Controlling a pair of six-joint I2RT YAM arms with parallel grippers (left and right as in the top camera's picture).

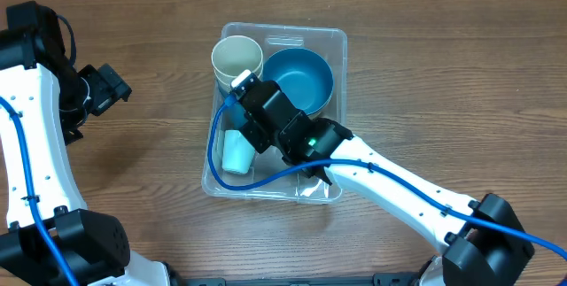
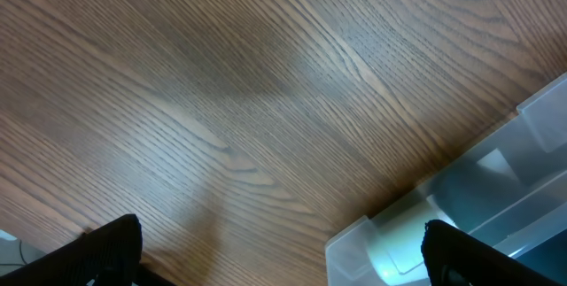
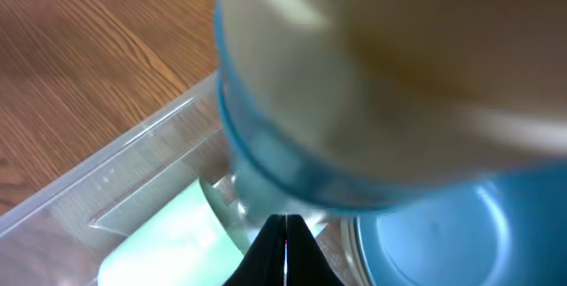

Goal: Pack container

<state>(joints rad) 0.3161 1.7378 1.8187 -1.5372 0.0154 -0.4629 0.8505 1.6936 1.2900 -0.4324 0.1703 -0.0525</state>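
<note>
The container (image 1: 340, 100) is a clear plastic bin in the middle of the table. Inside it, a cream cup (image 1: 236, 59) stands at the back left and a blue bowl (image 1: 299, 79) at the back right. A pale mint cup (image 1: 236, 152) lies on its side at the front left. My right gripper (image 1: 239, 91) is above the bin beside the cream cup. In the right wrist view its fingertips (image 3: 286, 221) are shut together with nothing between them, just below the cream cup (image 3: 372, 65) with its blue band. My left gripper (image 1: 112, 88) hangs open over bare table, left of the bin.
In the left wrist view the bin's corner (image 2: 403, 233) lies near the right finger (image 2: 478, 255); wood tabletop (image 2: 221, 100) fills the rest. A crumpled clear wrapper (image 1: 312, 189) lies in the bin's front right corner, under my right arm.
</note>
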